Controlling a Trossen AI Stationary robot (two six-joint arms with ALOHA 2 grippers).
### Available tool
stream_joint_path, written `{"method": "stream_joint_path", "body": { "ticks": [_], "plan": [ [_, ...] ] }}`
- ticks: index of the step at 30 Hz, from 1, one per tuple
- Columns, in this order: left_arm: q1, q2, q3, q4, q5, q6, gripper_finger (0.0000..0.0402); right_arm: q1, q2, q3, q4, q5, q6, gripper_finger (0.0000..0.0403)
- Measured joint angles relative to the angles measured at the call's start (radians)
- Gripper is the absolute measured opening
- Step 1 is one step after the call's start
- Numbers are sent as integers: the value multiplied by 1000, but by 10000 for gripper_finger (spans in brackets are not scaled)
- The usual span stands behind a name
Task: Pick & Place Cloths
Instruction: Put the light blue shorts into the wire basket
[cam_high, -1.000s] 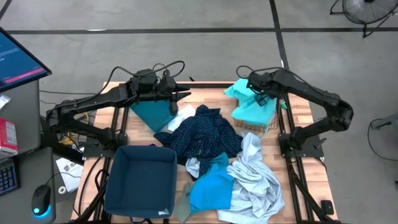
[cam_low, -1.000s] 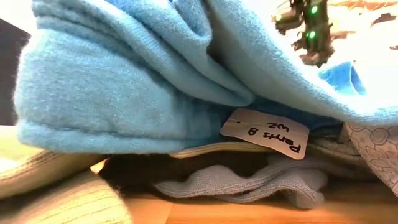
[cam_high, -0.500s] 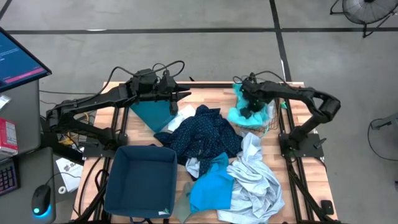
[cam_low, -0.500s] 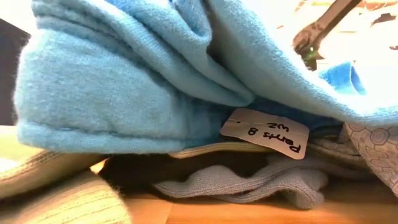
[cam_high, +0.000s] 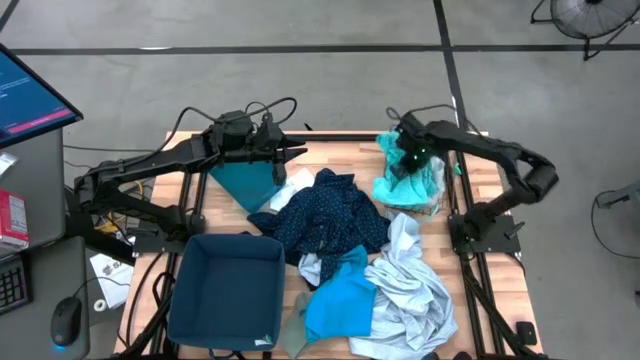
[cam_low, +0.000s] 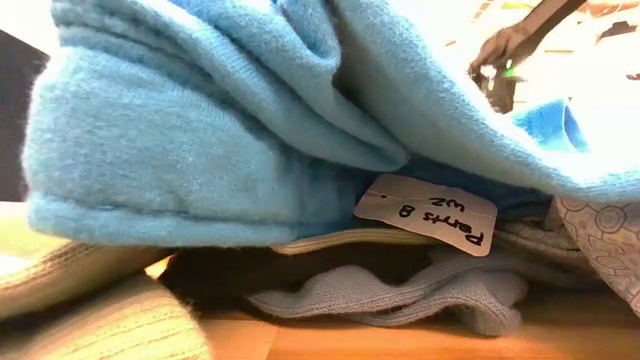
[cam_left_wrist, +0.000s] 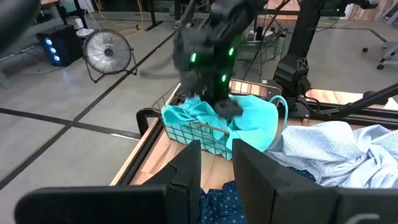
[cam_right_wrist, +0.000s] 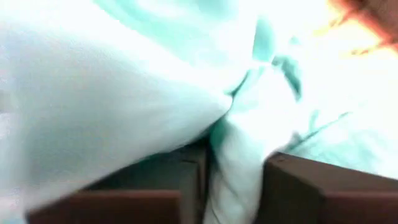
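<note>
Turquoise fabric fills the wire-mesh basket (cam_high: 428, 196) at the far right corner of the table (cam_high: 480, 175): the turquoise-and-white cloth (cam_high: 408, 183) sits bunched inside it, its edges spilling over the rim. The right gripper (cam_high: 409, 153) is down on that cloth, and the right wrist view shows a fold of it standing between the two dark fingers (cam_right_wrist: 298, 193), so the jaws are a little apart with fabric between them; whether they are gripping or letting go I cannot tell. If this is the drop, the jaws should part fully and the arm should lift straight up, so that no fold snags and drags the cloth back out over the mesh.

The left gripper (cam_left_wrist: 214, 163) waits over the far left side of the table, its fingers narrowly apart and empty. Nearer the middle lie the navy cloth with tiny dots (cam_high: 325, 215), the pale grey-blue cloth (cam_high: 410, 285) and the bright blue cloth (cam_high: 340, 298), with a dark-blue bin (cam_high: 228, 285) at the near left.

Only the left wrist view shows the basket's mesh wall and how high the cloth is heaped above it. The low view is blocked by blue fabric and a handwritten tag (cam_low: 426, 214).
</note>
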Motion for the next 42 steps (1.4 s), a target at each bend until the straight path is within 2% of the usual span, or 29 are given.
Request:
{"method": "stream_joint_path", "body": {
  "ticks": [7,12,14,16,22,27,32,37,42],
  "plan": [
    [0,0,0,0,0,2,76,18,-164,93,-90,22,-1,156],
    [0,0,0,0,0,2,76,70,-267,143,-86,-216,25,224],
    [0,0,0,0,0,2,76,128,-284,141,-94,-221,26,234],
    [0,0,0,0,0,2,76,185,-285,125,-106,-181,38,237],
    [0,0,0,-1,0,2,76,247,-234,35,-65,-141,53,226],
    [0,0,0,-1,0,2,76,223,-138,-46,28,-131,10,195],
    [0,0,-13,-1,0,2,76,115,-29,-117,33,-105,-54,142],
    [0,0,-46,-2,0,-3,76,2,23,-160,50,-89,-92,89],
    [0,1,-64,-3,0,-5,76,-49,95,-193,84,-33,-59,51]
  ]
}}
